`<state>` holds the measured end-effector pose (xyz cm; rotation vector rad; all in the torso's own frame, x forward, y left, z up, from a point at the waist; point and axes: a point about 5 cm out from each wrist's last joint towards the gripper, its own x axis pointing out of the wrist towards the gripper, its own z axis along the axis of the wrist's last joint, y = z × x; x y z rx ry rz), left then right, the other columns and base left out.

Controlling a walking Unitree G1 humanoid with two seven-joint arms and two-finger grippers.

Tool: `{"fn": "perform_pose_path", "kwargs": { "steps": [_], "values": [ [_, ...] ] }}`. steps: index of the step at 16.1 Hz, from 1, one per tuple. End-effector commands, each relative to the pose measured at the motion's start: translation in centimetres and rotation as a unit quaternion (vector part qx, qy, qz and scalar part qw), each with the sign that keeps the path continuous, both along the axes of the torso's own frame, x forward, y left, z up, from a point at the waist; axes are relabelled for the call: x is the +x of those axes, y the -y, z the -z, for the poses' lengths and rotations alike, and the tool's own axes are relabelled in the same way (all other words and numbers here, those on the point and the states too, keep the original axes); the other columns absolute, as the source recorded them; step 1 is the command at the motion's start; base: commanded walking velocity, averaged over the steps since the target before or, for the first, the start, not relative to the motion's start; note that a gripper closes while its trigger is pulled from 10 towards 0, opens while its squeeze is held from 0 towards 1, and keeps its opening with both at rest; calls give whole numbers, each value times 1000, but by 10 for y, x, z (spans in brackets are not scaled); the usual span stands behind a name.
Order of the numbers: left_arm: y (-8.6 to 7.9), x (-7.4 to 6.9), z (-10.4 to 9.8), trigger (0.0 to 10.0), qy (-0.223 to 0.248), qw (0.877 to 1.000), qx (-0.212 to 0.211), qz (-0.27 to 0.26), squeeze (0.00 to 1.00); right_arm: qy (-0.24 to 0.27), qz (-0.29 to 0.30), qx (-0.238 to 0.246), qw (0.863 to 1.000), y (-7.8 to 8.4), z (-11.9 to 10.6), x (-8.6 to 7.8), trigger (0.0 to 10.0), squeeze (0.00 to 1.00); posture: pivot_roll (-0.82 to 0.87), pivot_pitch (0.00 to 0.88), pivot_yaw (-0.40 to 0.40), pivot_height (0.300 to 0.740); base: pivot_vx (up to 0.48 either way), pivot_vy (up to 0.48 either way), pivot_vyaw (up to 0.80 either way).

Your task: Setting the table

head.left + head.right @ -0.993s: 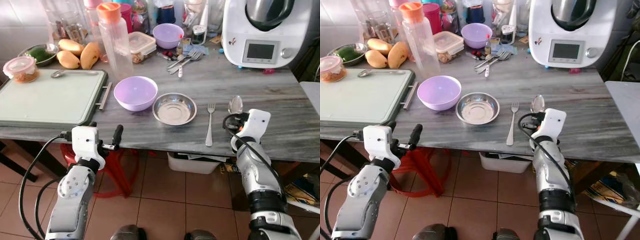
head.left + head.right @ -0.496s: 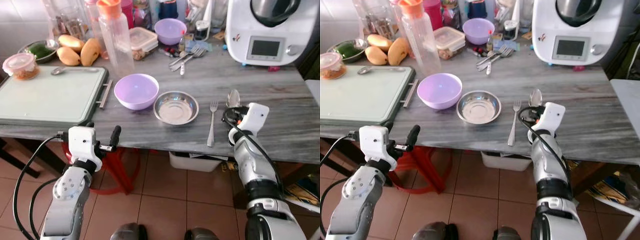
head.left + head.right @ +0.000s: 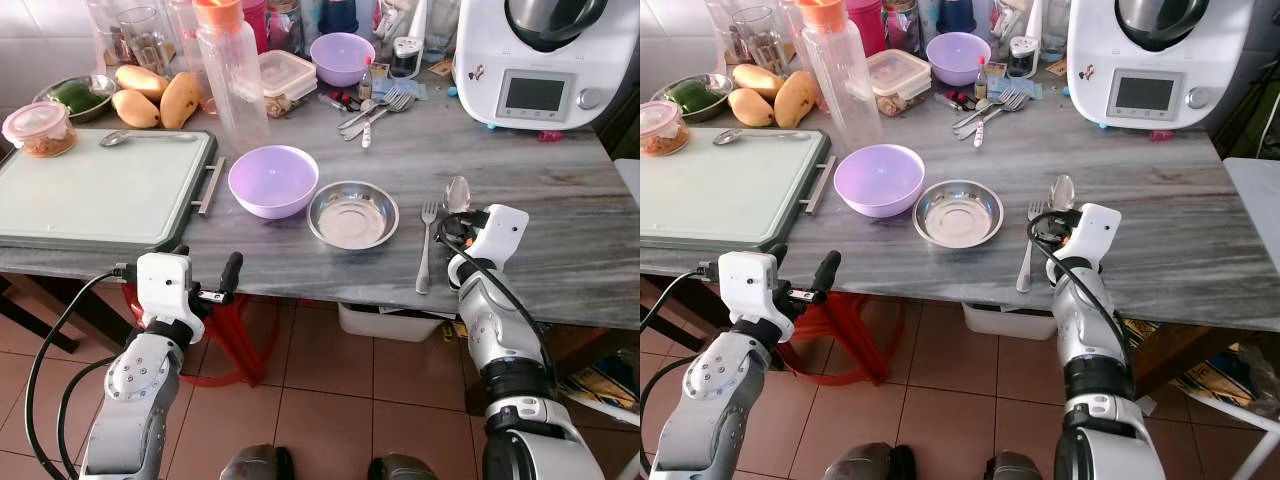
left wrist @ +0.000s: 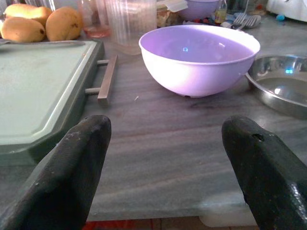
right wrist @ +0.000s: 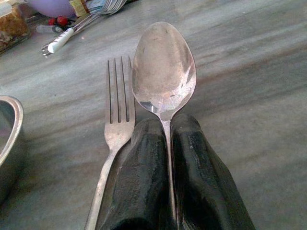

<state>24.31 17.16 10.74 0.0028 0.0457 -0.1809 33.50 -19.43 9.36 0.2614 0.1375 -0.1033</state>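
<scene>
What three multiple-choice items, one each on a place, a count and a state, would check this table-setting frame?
1. The fork lies: A) right of the steel dish B) on the green tray C) inside the purple bowl
2. Purple bowls on the table: A) one B) two C) four
3. The right gripper's fingers are: A) wide open B) shut on the spoon C) around the bottle

Answers: 1 A, fork beside the dish; 2 B, the near bowl and the far bowl; 3 B, handle pinched between the fingers.

Mangoes (image 3: 158, 100) at 10 o'clock, clear bottle (image 3: 232, 78) at 11, white kitchen machine (image 3: 535, 60) at 1.
</scene>
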Motion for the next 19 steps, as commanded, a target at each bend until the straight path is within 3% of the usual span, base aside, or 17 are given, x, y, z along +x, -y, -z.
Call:
{"fn": "perform_pose_path", "kwargs": {
  "steps": [1, 5, 14, 15, 16, 17, 18, 19],
  "values": [
    [-2, -2, 0, 10000, -4, 1000, 3, 2, 0, -42, -6, 10, 999, -5, 19, -9, 10000, 0, 60, 99, 72, 740, 0, 0, 0],
    [2, -1, 1, 10000, -5, 1000, -1, 5, 0, -51, 0, 6, 999, -3, 26, -25, 10000, 0, 50, 97, 69, 740, 0, 0, 0],
    [4, 0, 2, 10000, -7, 1000, -4, 9, 0, -77, 26, 5, 997, 5, 34, -33, 10000, 0, 48, 93, 67, 740, 0, 0, 0],
    [3, 1, 2, 10000, -8, 1000, -4, 10, 0, -77, 26, 6, 997, 4, 34, -33, 10000, 639, 48, 91, 69, 740, 0, 0, 0],
    [4, 1, 2, 10000, -7, 1000, -4, 10, 0, -78, 28, 6, 997, 4, 34, -32, 10000, 635, 48, 91, 69, 740, 0, 0, 0],
    [4, 1, 2, 10000, -8, 1000, -4, 11, 0, -78, 30, 9, 996, 4, 34, -32, 10000, 847, 48, 90, 70, 740, 0, 0, 0],
    [4, 1, 2, 10000, -8, 1000, -4, 12, 0, -78, 30, 9, 996, 4, 34, -32, 10000, 847, 49, 91, 70, 740, 0, 0, 0],
    [5, 1, 2, 10000, -8, 1000, -4, 12, 0, -79, 30, 10, 996, 4, 34, -33, 10000, 1000, 50, 90, 69, 740, 0, 0, 0]
  ]
}}
